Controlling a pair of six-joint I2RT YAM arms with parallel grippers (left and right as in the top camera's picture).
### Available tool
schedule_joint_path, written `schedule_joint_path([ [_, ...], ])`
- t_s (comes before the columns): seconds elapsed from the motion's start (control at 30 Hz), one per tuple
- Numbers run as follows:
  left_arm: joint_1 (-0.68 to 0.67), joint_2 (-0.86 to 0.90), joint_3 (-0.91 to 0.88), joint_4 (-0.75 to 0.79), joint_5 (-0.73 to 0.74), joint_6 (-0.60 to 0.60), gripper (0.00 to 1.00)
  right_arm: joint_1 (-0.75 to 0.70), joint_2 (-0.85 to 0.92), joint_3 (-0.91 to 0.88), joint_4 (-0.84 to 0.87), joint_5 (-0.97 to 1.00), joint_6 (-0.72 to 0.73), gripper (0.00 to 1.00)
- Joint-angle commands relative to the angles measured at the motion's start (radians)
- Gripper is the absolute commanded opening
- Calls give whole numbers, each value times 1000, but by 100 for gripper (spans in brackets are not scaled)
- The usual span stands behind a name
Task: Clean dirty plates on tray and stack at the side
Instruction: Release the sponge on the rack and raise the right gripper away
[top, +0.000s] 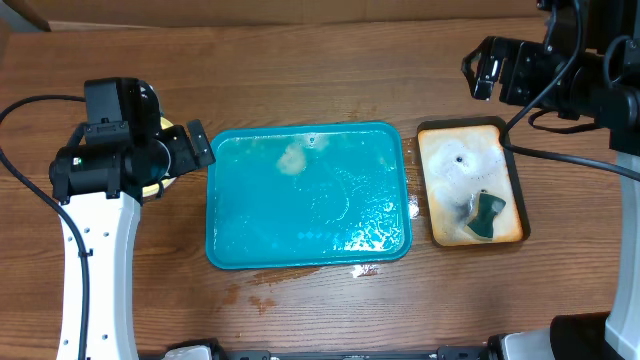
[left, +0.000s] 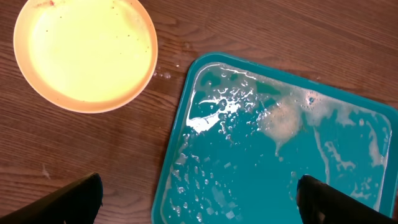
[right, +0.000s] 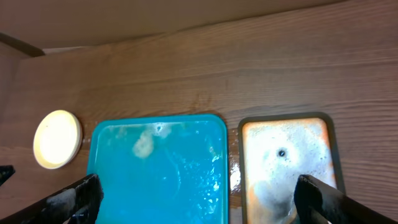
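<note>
The teal tray (top: 300, 225) lies in the middle of the table, wet and soapy, with a foam patch near its far edge and no plate on it. It also shows in the left wrist view (left: 261, 180) and the right wrist view (right: 161, 180). A pale yellow plate (left: 86, 53) sits on the table left of the tray, mostly hidden under my left arm in the overhead view (top: 157, 186). I cannot tell whether other plates lie under it. My left gripper (top: 200, 145) (left: 199, 193) is open and empty over the tray's left edge. My right gripper (top: 482, 68) (right: 199, 190) is open and empty, high at the back right.
A smaller black-rimmed tan tray (top: 421, 185) full of foam stands right of the teal tray and holds a green sponge (top: 487, 215). Water spots lie on the wood around the teal tray. A cardboard box edge (top: 20, 12) is at the back left.
</note>
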Motion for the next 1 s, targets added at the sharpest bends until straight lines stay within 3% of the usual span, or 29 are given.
schedule_joint_path([
  [0.0, -1, -22, 13, -3, -10, -10, 100, 2, -3, 15, 6, -27, -1, 100],
  [0.57, -1, -22, 13, -3, -10, -10, 100, 2, -17, 14, 67, -3, -9, 100],
  [0.77, -1, -22, 13, -3, -10, -10, 100, 2, -154, 14, 133, 39, -9, 100],
  [0.97, -1, -22, 13, -3, -10, -10, 100, 2, -345, 12, 165, 203, -9, 100],
])
